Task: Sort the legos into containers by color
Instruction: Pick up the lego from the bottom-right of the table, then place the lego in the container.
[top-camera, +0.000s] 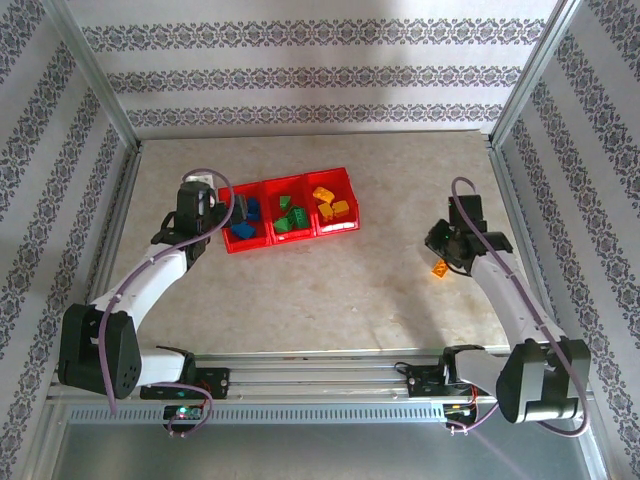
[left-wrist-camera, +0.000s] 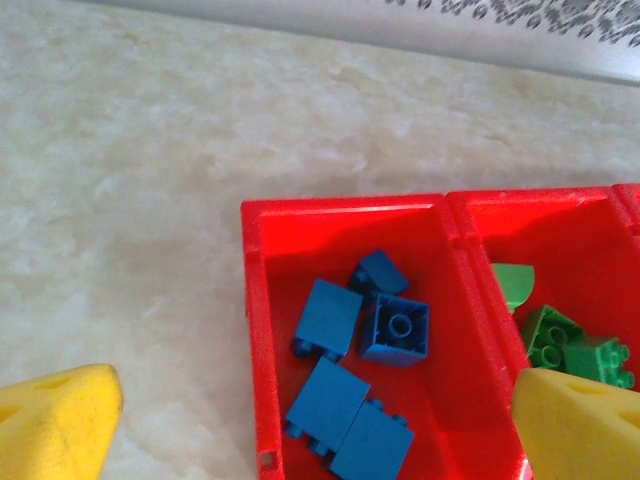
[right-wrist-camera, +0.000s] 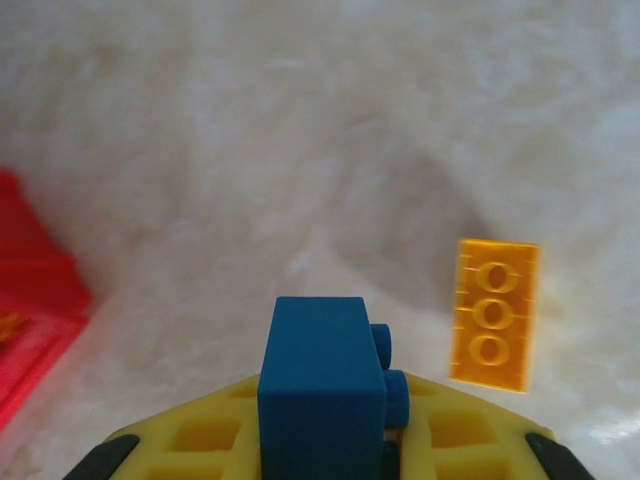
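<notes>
- Presently the right claw (right-wrist-camera: 325, 455) is clamped on a small blue studded plastic brick (right-wrist-camera: 322, 385), which could twist loose.
- Just beside it, a flat orange brick (right-wrist-camera: 492, 312) lies on the pale desk (right-wrist-camera: 300, 150).
- Well apart, the left claw (left-wrist-camera: 320, 420), spread wide over the red translucent tray (left-wrist-camera: 262, 330), could block delivery.

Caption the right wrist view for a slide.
Right end effector shut on a blue brick; an orange brick lies on the table nearby.

**Edges Swallow the Tray**

Left wrist: the bright red translucent plastic bin tray (left-wrist-camera: 345, 208) runs off right and bottom. Right wrist: tray's a blurred red corner, cut left; the small blue studded plastic brick (right-wrist-camera: 322, 380) drops below frame.
</notes>
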